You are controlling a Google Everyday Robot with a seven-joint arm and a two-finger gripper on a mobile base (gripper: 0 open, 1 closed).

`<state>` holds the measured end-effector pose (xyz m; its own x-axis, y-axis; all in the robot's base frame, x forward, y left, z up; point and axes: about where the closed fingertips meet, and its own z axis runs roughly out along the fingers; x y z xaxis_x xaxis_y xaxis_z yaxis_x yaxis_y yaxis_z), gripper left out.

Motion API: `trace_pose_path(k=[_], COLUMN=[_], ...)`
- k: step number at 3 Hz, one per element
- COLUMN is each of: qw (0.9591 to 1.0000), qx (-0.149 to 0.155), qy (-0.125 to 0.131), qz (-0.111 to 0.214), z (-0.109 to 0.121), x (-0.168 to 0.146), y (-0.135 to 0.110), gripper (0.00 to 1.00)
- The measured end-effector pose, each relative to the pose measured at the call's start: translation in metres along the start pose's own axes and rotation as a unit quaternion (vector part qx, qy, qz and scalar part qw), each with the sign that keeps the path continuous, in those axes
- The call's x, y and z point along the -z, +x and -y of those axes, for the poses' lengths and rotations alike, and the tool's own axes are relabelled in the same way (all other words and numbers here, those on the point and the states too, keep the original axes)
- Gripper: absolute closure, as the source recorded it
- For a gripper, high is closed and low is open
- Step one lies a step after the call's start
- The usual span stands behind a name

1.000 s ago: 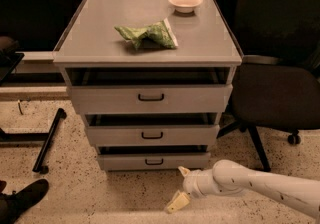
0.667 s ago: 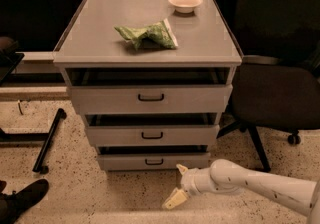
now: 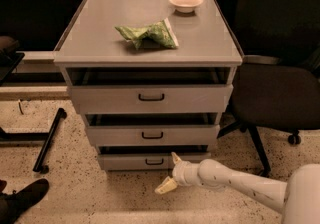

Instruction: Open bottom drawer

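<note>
The bottom drawer (image 3: 125, 161) is the lowest, narrowest grey front of the cabinet, with a small black loop handle (image 3: 154, 161) at its centre. It stands slightly out, with a dark gap above it. My gripper (image 3: 170, 172) reaches in from the lower right on a white arm. Its fingers are spread open: one fingertip (image 3: 175, 157) is up against the drawer front just right of the handle, the other (image 3: 164, 187) is lower, over the floor. It holds nothing.
Two larger grey drawers (image 3: 150, 98) sit above. On the cabinet top (image 3: 100, 43) lie a green crumpled bag (image 3: 147, 33) and a white bowl (image 3: 185, 1). A black office chair (image 3: 280, 88) stands at the right. A black stand leg (image 3: 49, 138) and a shoe (image 3: 22, 195) are at the left.
My gripper has moved a little left and down toward the bottom drawer's handle. The drawers have not moved.
</note>
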<state>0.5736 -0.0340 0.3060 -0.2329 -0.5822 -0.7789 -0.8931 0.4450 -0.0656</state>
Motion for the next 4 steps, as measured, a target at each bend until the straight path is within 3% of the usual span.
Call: trace_pose_path(k=[1, 2, 4], qw=[0.9994, 0.9994, 0.9979], qx=[0.023, 0.023, 0.047], qy=[0.018, 0.018, 0.037], qz=[0.02, 0.02, 0.026], z=[0.013, 0.013, 0.047], x=[-0.024, -0.024, -0.067], y=[0.0, 0.0, 0.003], gripper=[0.0, 0.0, 0.0])
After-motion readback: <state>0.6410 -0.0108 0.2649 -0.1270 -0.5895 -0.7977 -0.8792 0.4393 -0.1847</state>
